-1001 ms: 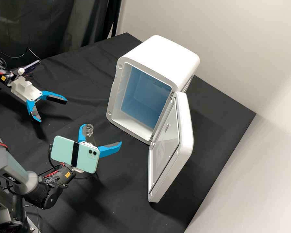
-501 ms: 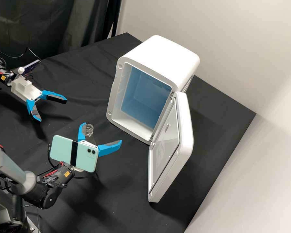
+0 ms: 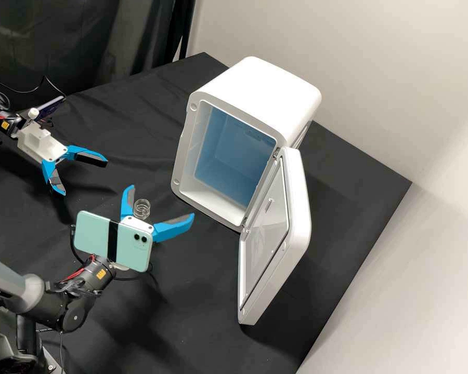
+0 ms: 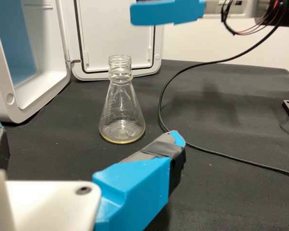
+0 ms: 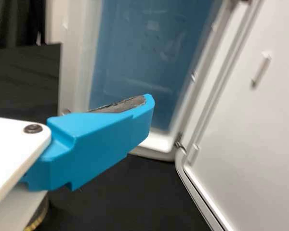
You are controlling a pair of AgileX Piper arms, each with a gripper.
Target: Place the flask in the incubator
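Observation:
A clear, empty conical flask stands upright on the black bench in front of the white incubator. The incubator's door hangs wide open, showing the blue inside. My right gripper, with a mint phone clamped behind it, is open. In the high view the flask's neck shows between its fingers, untouched. One of those fingers hangs above and beyond the flask's mouth. My left gripper is open at the bench's left, pointing at the flask from a short way off.
A black cable trails across the bench beside the flask. The open door's inner panel stands to the right of the incubator's opening. Dark curtains hang behind the bench and a pale wall rises to the right.
My right gripper, still open, has risen a little, so more of the flask's neck shows between its fingers. The left arm has hardly moved.

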